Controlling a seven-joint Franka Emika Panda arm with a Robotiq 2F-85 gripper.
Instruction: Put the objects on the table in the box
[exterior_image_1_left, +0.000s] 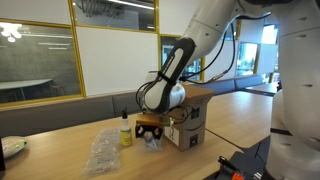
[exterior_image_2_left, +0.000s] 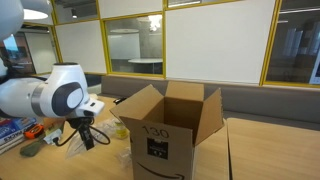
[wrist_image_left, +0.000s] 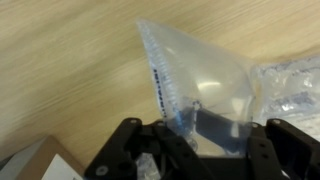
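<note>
Apparently the tool (wrist_image_left: 195, 132) pinches a clear bag (wrist_image_left: 205, 80), fingertips hidden.

Bright even indoor light, slight blur.

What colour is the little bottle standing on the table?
The bottle is yellow with a black cap; best seen in an exterior view, beside the clear bags.

Box (exterior_image_2_left: 175, 135) front: "130" in black print (label (exterior_image_2_left: 157, 150) beneath too small to read)
</note>
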